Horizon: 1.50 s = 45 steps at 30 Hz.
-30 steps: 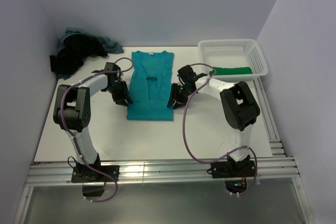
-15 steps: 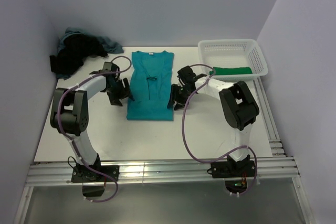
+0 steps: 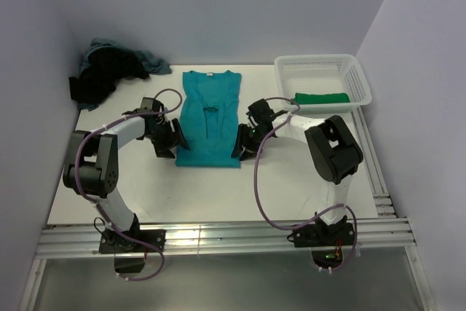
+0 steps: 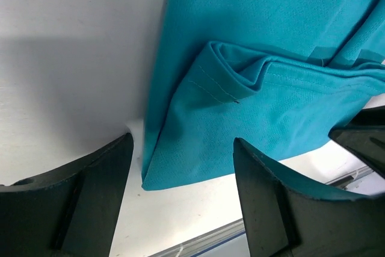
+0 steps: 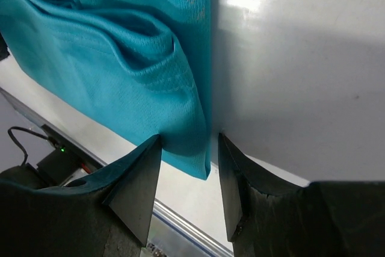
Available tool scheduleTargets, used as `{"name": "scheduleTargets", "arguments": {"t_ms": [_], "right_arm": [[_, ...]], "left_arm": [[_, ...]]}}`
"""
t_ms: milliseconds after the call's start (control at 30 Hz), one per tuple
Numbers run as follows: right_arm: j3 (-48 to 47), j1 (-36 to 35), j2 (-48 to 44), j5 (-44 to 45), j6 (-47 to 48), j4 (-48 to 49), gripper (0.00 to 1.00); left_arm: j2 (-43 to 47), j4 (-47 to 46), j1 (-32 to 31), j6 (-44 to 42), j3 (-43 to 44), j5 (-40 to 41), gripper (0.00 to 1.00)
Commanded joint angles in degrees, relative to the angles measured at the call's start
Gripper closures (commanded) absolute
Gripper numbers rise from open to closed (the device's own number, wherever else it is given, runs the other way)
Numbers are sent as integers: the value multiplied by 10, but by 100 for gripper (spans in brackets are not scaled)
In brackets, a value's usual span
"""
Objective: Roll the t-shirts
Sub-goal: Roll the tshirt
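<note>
The teal t-shirt, folded to a long strip, lies flat mid-table, collar toward the far wall. The left gripper stands with jaws wide astride its near left corner, while the right gripper, jaws narrower, brackets the near right corner without clamping it. A green t-shirt lies in the basket; dark t-shirts are heaped far left.

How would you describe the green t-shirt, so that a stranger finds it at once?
At the far right corner of the white table stands a white lattice basket. Inside it, against the near wall, lies the green t-shirt, a narrow strip. It alone sits in a container; the teal t-shirt lies flat mid-table, the dark pile sits far left.
</note>
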State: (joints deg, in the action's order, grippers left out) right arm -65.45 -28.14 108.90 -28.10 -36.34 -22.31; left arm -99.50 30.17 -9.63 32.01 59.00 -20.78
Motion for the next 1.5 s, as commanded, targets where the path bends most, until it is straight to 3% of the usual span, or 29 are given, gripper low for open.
{"name": "scheduleTargets", "arguments": {"t_ms": [0,267,567,667,767,800,900,1200,1233,1300,1333,1467], "right_arm": [[30,-10,-27,2,0,4,50],[74,-10,-42,-20,-15,24,48],[83,-16,-26,-24,-26,38,53],[78,-17,-16,-21,-26,35,58],[70,-17,-6,-18,-25,27,75],[69,-17,-6,-18,-24,24,86],[67,-17,-7,-12,-19,15,97],[60,-17,-5,-13,-15,10,100],[59,-18,-6,-13,-15,9,100],[59,-17,-6,-12,-15,7,100],[57,-17,-7,-12,-13,5,100],[50,-17,-9,-3,-1,-20,100]], "left_arm": [[26,-8,-2,-3,-8,-14,27],[53,-11,-2,10,-70,-15,27],[61,-13,0,12,-98,-17,38],[63,-19,7,16,-106,-23,40],[59,-19,13,16,-111,-24,44],[56,-17,13,15,-111,-23,48],[55,-13,15,10,-112,-17,60],[52,-6,15,0,-117,-2,73],[49,-6,15,-1,-117,-2,77],[41,-6,15,-5,-115,-7,97],[36,-4,15,-5,-114,-7,100],[39,2,15,-14,-114,-22,100]]}}
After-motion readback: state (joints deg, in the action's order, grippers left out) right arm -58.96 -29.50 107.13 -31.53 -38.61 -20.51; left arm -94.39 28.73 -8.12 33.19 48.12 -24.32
